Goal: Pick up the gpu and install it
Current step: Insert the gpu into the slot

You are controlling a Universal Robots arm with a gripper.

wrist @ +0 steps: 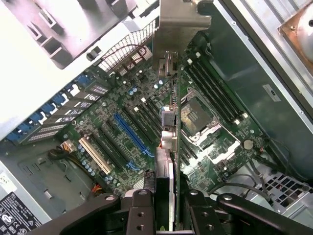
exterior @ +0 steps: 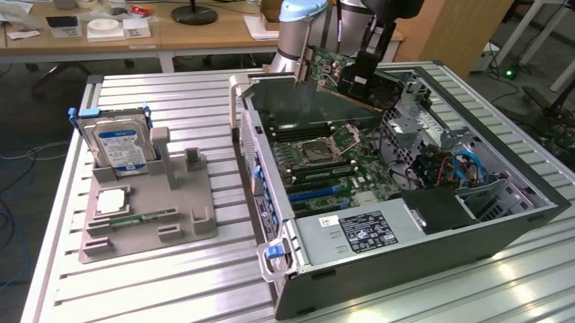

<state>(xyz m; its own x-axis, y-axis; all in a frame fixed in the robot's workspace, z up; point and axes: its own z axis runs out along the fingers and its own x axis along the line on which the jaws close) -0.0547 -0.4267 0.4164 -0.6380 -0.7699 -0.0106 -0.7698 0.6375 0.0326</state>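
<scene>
Narrowly parted, the gripper [wrist: 168, 203] clamps the gpu [wrist: 169, 156]; motherboard [wrist: 117, 122] below.

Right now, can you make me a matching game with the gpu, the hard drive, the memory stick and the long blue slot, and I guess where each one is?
Things:
1. gpu
2. hard drive
3. memory stick
4. blue slot

Places:
A. lying flat on the grey holder
B. down inside the open computer case
C. clamped in the gripper, up above the case
D. standing upright in the grey holder

Right pairs: 1-C, 2-D, 3-A, 4-B.
</scene>
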